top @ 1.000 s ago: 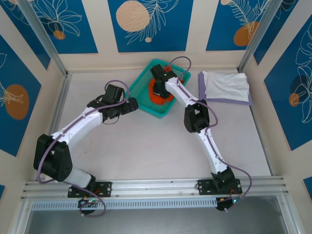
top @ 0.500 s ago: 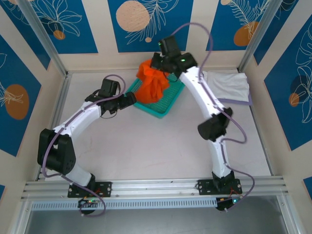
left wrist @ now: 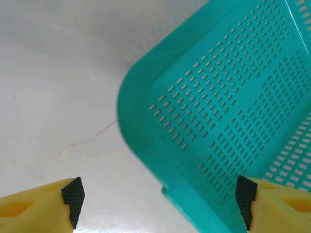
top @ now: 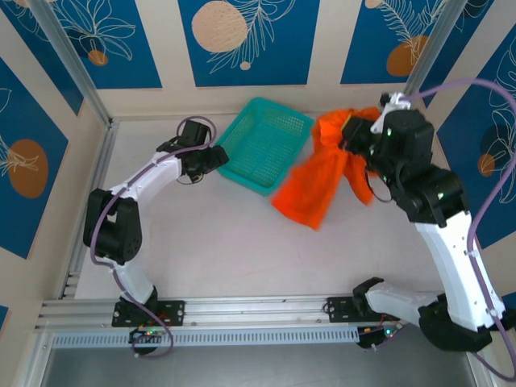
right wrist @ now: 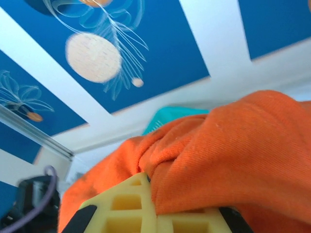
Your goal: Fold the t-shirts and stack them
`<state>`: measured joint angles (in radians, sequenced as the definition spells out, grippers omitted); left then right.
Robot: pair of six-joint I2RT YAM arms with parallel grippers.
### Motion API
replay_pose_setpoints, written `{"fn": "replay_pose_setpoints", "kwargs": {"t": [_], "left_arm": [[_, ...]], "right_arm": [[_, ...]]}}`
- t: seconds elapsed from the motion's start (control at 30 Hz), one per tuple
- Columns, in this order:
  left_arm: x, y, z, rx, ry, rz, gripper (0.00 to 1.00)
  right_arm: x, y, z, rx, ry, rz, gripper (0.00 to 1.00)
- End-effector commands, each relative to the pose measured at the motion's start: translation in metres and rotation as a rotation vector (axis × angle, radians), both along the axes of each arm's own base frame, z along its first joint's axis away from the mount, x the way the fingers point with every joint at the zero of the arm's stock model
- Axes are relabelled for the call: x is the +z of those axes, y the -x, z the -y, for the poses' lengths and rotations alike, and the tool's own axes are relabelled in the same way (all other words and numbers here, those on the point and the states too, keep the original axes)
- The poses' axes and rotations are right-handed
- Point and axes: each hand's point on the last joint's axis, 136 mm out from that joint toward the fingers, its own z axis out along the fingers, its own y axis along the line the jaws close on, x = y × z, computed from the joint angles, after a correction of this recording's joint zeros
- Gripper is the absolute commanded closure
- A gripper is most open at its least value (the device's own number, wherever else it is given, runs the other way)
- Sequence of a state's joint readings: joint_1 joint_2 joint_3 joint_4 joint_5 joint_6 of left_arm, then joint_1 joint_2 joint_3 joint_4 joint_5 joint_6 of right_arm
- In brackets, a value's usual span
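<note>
- Blue-panelled walls are framing a pale table point(top: 201, 242), above which the right gripper point(top: 352, 133), pinched tight on bunched fabric, is holding a bright orange short-sleeved cloth t-shirt point(top: 318, 181) aloft, just right of a teal plastic mesh basket point(top: 266, 145).
- The left gripper point(top: 216, 158), jaws spread, is straddling the basket's corner.
- Doing this well likely means lowering the shirt onto bare table and dragging it flat.

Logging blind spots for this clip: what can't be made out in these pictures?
- right gripper fingertips: right wrist view, bunched shirt covers them.
- shirt's collar and sleeves: top and right wrist views, crumpled; lower edge blurred in top view.
- basket: left wrist view, cut off by right and bottom edges.
- table's far right corner: top view, behind right arm and shirt.
</note>
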<state>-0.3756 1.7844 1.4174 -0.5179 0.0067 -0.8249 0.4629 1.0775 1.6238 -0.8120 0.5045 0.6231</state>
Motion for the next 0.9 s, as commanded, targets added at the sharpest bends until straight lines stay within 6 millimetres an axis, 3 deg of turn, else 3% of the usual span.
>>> {"fn": "replay_pose_setpoints", "kwargs": {"t": [0.0,0.13,0.23,0.37,0.47,0.6,0.7,0.87], "left_arm": [[-0.009,-0.005,0.002,0.079,-0.02,-0.038,0.22],[-0.024,-0.017,0.007,0.165,0.015,-0.073,0.33],[-0.034,-0.024,0.011,0.232,0.037,-0.103,0.41],[-0.053,-0.026,0.011,0.324,0.037,-0.172,0.59],[-0.057,-0.026,-0.001,0.429,0.011,-0.192,0.76],[-0.049,-0.025,-0.032,0.588,-0.047,-0.208,1.0],[-0.04,-0.022,-0.067,0.712,-0.058,-0.211,1.0],[-0.029,0.0,-0.145,1.003,-0.028,-0.195,1.0]], "right_arm": [[-0.055,-0.001,0.001,-0.014,-0.014,-0.089,1.0],[-0.113,0.01,-0.003,0.023,-0.041,-0.251,1.0],[-0.14,0.019,-0.007,0.043,-0.061,-0.327,1.0],[-0.164,0.025,-0.011,0.05,-0.09,-0.382,1.0],[-0.168,0.027,-0.016,0.07,-0.105,-0.412,1.0],[-0.173,0.025,-0.02,0.087,-0.096,-0.423,1.0],[-0.17,0.023,-0.025,0.103,-0.098,-0.426,1.0],[-0.174,0.021,-0.04,0.161,-0.113,-0.449,1.0]]}}
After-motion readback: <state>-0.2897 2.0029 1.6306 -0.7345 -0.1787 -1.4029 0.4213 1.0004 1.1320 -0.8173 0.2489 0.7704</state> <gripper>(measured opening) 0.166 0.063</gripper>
